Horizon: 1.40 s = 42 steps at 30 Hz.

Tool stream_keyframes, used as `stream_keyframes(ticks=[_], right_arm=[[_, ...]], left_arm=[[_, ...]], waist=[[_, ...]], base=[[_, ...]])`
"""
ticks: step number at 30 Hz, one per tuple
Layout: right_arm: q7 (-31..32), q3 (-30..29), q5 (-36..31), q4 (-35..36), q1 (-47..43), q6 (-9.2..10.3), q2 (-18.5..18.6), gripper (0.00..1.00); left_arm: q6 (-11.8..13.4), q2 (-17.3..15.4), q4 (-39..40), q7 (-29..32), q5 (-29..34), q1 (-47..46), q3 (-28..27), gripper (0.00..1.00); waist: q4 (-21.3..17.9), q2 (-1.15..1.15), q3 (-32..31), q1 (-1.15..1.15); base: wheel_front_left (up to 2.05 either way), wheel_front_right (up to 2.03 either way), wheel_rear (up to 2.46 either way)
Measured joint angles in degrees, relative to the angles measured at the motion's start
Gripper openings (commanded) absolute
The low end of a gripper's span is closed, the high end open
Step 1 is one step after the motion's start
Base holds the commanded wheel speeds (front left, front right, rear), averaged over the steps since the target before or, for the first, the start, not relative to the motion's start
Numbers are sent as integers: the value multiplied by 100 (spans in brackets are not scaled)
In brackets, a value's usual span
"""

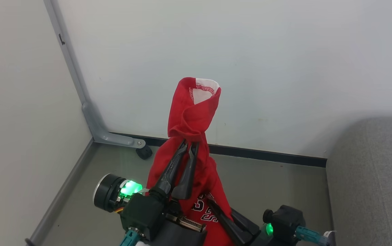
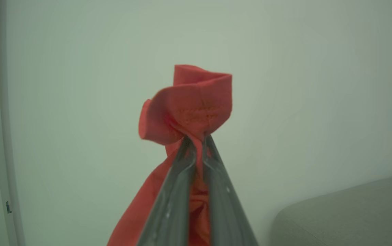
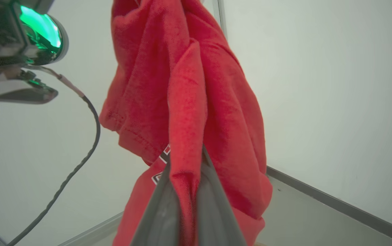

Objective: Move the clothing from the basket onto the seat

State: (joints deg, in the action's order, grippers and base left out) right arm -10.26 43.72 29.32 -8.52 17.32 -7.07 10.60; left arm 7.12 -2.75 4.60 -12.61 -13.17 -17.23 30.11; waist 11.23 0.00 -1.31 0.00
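**Red clothing pinched by both grippers, held up clear of the seat**

The clothing (image 1: pixel 191 112), a red garment with a white-lined, red-stitched opening at its top, hangs in the air in front of the pale wall (image 1: pixel 250 51). The left gripper (image 1: pixel 190 145) points upward with its two dark fingers pressed together on a bunched neck of the fabric. Above the pinch the cloth stands up in a loose fold, and below it the rest drapes down around the fingers. In the left wrist view the same gripper (image 2: pixel 196 138) nips the clothing (image 2: pixel 192 102) just under a curled red bunch.

The right gripper (image 1: pixel 212 204) sits lower and reaches up into the hanging part, just beside white-and-black lettering (image 1: pixel 204 210). In the right wrist view this gripper (image 3: pixel 186 159) is clamped on a vertical fold of the clothing (image 3: pixel 182 85). The left arm's green light (image 3: pixel 42 27) and a dark cable (image 3: pixel 96 135) show beside it.

The seat (image 1: pixel 370 177), grey and woven, stands at the right edge of the floor (image 1: pixel 278 184), well apart from the garment. It also appears in the left wrist view (image 2: pixel 346 212). In the floor's far left corner a black caster (image 1: pixel 144 152) sits under a grey metal bracket (image 1: pixel 114 138), by the black skirting (image 1: pixel 268 155).
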Motion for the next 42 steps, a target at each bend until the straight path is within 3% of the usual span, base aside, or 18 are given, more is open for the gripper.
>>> stream_keyframes(ticks=[4, 5, 6, 7, 8, 9, 10, 22, 31, 38, 42], right_arm=[[-91, -116, 51, -21, 7, 1, 97, 0], [-96, -147, 52, -25, 20, 1, 126, 0], [-102, -176, 57, -35, 49, 0, 147, 0], [-124, -211, 80, -48, 89, 0, 157, 0], [-147, -258, 96, -48, 113, 1, 170, 0], [-151, -285, 99, -55, 138, 0, 198, 0], [-151, -285, 99, -55, 138, 0, 198, 0], [-277, -1118, 246, -178, 498, 3, 649, 0], [-345, -1886, 330, -353, 726, 156, 1146, 0], [-354, -2495, 461, -456, 1090, 210, 1542, 0], [-389, -2874, 565, -558, 1139, 259, 1869, 0]], left_arm=[[0, 0, 5, 49, 0, 23, -49, 0], [0, 2, 11, 51, 1, 42, -79, 7], [0, 5, 23, 60, 11, 93, -140, 25], [0, -1, 16, 78, 14, 146, -178, 25], [0, -4, 15, 101, 15, 191, -205, 44], [0, 0, 12, 103, 15, 248, -249, 84], [0, 0, 12, 103, 15, 248, -249, 100], [0, -4, -187, 149, 7, 797, -583, 100], [0, -13, -480, 115, -89, 1254, -686, 100], [0, -33, -632, 32, -110, 1600, -641, 100], [0, -36, -611, 4, -125, 1650, -346, 100]], waist=[[-31, 0, 5, 0], [-40, 0, 5, 0], [-54, 0, 6, 0], [-71, 0, 6, 0], [-87, 0, 5, 0], [-105, 0, 4, 0], [-105, 0, 4, 0], [-347, 0, 31, 0], [-486, 0, 98, 0], [-641, 0, 229, 0], [-729, 0, 352, 0]], base=[[0, 0, 0], [0, 0, 0], [0, 0, 0], [0, 0, 0], [0, 0, 0], [0, 0, 0], [0, 0, 0], [0, 0, 0], [0, 0, 0], [0, 0, 0], [0, 0, 0]])
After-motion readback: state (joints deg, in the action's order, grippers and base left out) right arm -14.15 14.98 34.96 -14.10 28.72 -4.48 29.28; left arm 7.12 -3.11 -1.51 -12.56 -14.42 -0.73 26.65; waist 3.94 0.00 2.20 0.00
